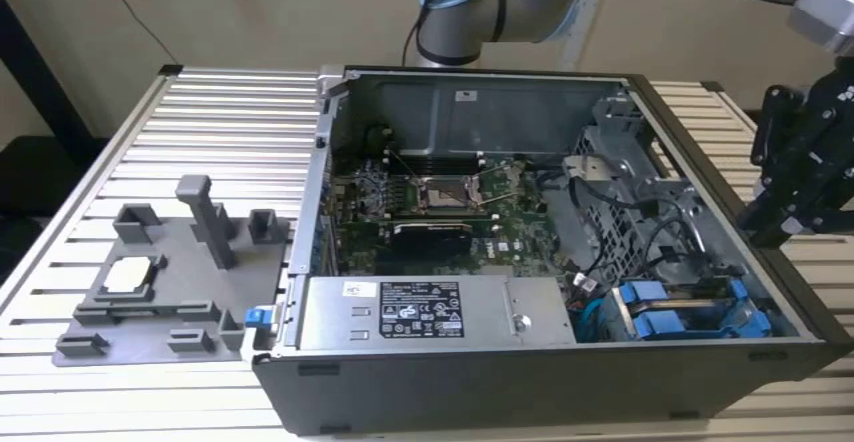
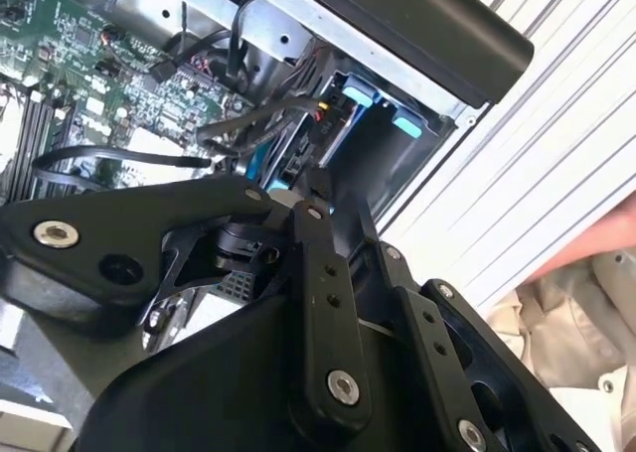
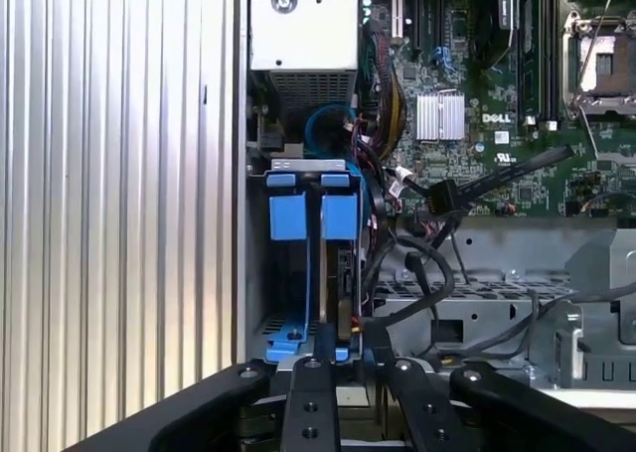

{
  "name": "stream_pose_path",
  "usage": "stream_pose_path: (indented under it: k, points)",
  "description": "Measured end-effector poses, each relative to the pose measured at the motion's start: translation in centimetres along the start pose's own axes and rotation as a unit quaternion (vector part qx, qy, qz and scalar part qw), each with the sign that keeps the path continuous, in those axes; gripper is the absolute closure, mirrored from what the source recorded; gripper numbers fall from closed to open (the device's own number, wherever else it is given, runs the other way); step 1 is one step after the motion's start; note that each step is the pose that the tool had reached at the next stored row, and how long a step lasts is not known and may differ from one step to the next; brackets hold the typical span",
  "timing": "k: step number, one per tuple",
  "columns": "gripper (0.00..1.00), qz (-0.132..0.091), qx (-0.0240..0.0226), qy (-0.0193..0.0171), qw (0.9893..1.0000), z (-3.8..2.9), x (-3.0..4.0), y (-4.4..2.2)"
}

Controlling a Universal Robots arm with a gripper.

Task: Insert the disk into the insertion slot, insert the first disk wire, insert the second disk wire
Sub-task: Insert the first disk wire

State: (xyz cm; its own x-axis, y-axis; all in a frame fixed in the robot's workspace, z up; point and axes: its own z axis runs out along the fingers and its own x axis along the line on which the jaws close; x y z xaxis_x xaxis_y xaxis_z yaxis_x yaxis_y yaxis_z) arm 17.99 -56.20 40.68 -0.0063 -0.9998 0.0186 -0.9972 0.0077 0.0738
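Observation:
Two blue carrier handles [image 3: 288,217] [image 3: 339,217] stand side by side in the grey drive cage [image 1: 721,292], the insertion slot's place. Behind the handle nearer the motherboard, a disk [image 3: 345,283] shows edge-on. I cannot tell which carrier holds the task's disk. In the exterior view the blue handles [image 1: 654,310] sit at the case's front right corner. A loose black wire ends in a free connector [image 3: 443,196] beside the cage. My black gripper [image 1: 790,212] hangs above the case's right wall, over the cage. Its fingertips [image 3: 350,341] are part open with nothing between them.
The open computer case [image 1: 534,382] lies on a slatted metal table [image 1: 227,122]. The grey power-supply box [image 1: 414,312] sits beside the cage, with the green motherboard [image 1: 441,197] behind it. A grey fixture [image 1: 174,282] stands at the exterior view's left. A person's sleeve [image 2: 586,313] is by the table.

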Motion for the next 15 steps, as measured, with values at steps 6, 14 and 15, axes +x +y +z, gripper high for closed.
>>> stream_pose_path:
  k: [6, 14, 15]
  points:
    - [0.74, 0.000, -0.0002, 0.0025, 1.0000, -0.01, 0.00, 0.00]
    - [0.74, 0.000, -0.0002, 0.0027, 1.0000, -0.01, -0.02, 0.00]
    - [0.74, 0.000, -0.0002, 0.0027, 1.0000, -0.02, -0.05, 0.00]
